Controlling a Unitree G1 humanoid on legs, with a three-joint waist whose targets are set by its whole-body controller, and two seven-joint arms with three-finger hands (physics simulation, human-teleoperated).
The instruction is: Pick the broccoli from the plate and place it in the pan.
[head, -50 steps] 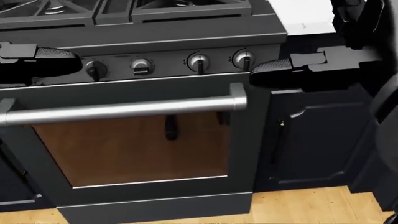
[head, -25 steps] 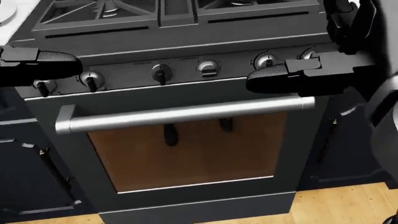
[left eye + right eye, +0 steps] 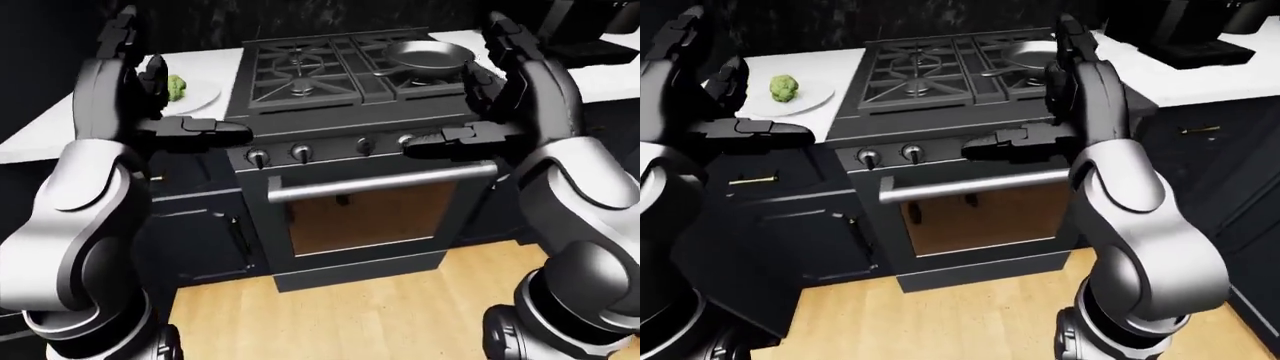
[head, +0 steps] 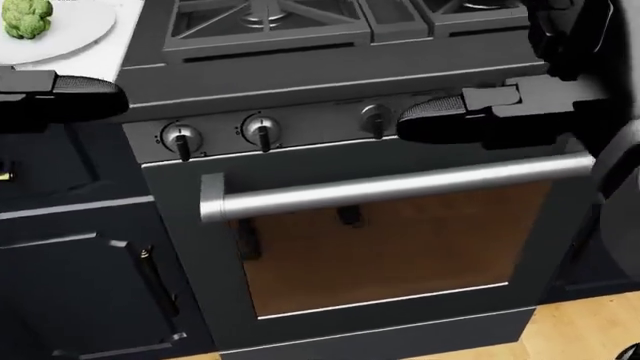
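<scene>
Left hand and right hand are held raised at chest height, fingers extended and spread, nothing gripped; presumably a carrying posture during approach. The broccoli lies on the white plate, on the tabletop just left of the stove in the eye views. The pan sits on the right-hand burner, well apart from the plate. Between the two only the bare grates stand. Below, control knobs and the oven handle are seen.
</scene>
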